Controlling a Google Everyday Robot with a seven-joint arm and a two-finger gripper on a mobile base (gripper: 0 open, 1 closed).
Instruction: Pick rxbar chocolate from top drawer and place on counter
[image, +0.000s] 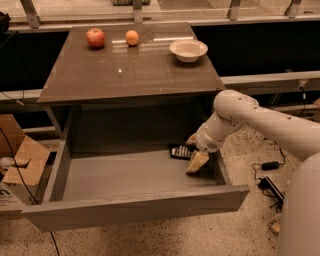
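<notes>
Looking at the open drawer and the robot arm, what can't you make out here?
Camera view only:
Small black-wrapped rxbar chocolate: its right end is hidden by the gripper, low and right of centre in the wide grey top drawer.
Wrapper print: too small to read.
Robot's white body: cut off by the right edge.

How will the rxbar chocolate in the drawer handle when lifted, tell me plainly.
Probably light: the rxbar chocolate is small and thin. Lying flat on the top drawer floor, it offers little edge and might slip, but should not roll. The gripper is down in the drawer at the bar's end, open.
</notes>
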